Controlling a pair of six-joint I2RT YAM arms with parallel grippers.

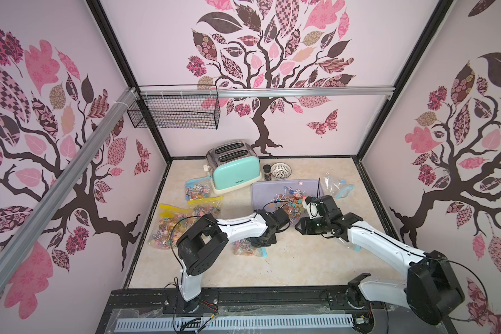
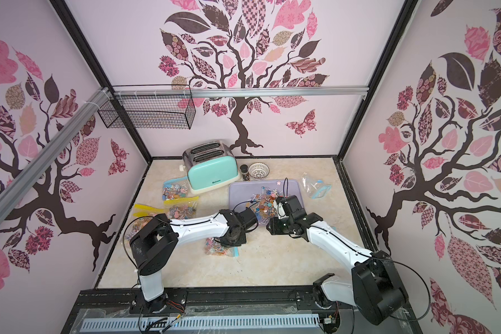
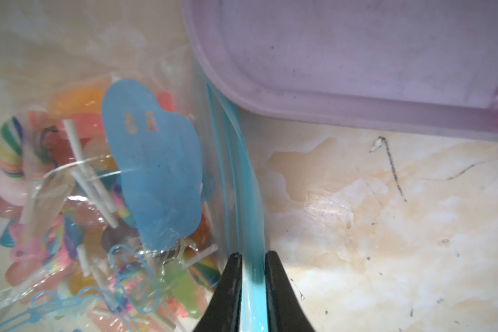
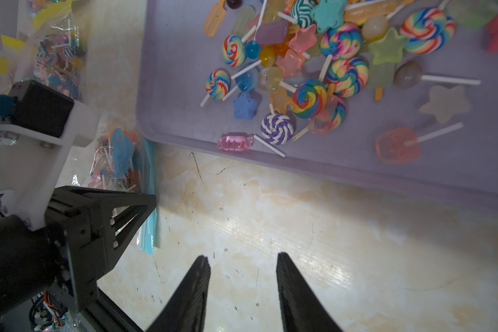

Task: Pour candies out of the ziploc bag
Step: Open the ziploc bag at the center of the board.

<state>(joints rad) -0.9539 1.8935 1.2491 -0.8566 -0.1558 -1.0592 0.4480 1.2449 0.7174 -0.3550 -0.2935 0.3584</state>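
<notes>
The ziploc bag [image 3: 55,178] lies flat on the surface [image 4: 299,215] just off the near left corner of the tray [image 3: 357,57]. In both top views it is largely hidden under the left arm's wrist, with only its near end [image 1: 245,250] showing. Its blue zip strip [image 3: 236,172] marks the long axis, running straight from the left hand [image 3: 252,255] toward the tray's corner. The strip ends just beside the rim; whether it touches, I cannot tell. The mouth faces sideways, toward the robot's right, and the filled body spreads to the left of the strip. The left hand is narrow, its jaws pressed on either side of the zip strip at the end farther from the tray. Inside the bag, candies [image 3: 78,184] lie packed under a blue label [image 3: 153,161], with swirled heads and white sticks at all angles. More candies [image 4: 314,72] lie loose in a heap on the tray. The right hand [image 4: 242,258] hangs over bare surface just in front of the tray's near edge, jaws well apart with nothing between them. Full bags [image 1: 171,228] lie left of the tray, an empty bag [image 1: 336,185] lies right of it, and a toaster [image 1: 233,170] stands behind its left corner.
</notes>
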